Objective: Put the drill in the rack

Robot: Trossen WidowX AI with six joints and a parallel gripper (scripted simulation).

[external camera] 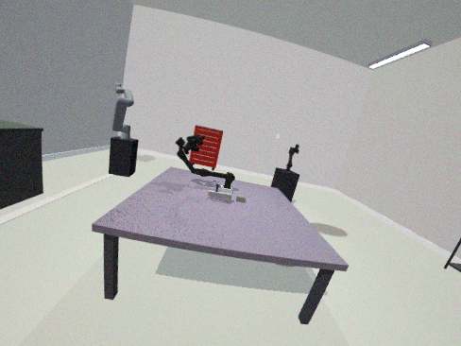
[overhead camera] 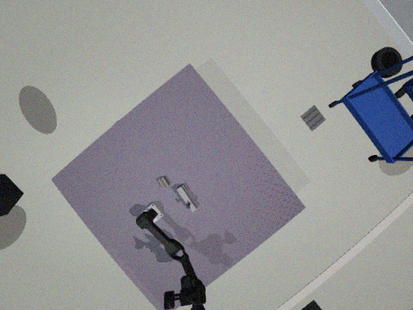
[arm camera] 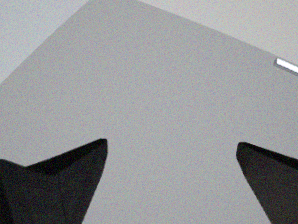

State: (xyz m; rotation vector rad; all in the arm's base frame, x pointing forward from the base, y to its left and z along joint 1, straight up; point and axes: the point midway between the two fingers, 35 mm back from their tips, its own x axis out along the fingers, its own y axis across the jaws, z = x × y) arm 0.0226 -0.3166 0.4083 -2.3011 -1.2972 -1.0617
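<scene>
Pointing ceilingward, the gripper (overhead camera: pixel 193 291) (external camera: pixel 195 141) (arm camera: pixel 172 147) stood wide, nothing between its fingers, well apart from the pale fixture (overhead camera: pixel 184 195) (external camera: pixel 219 195). Small block (overhead camera: pixel 163 181) (external camera: pixel 241 199) lay beside the fixture; drill probably there, indistinct. Key press seemed first; the next move called for lowering toward it.

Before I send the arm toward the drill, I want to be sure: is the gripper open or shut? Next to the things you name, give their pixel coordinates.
Open: in the wrist view the gripper's (arm camera: pixel 172 142) two dark fingertips stand wide apart, nothing between them.
</scene>
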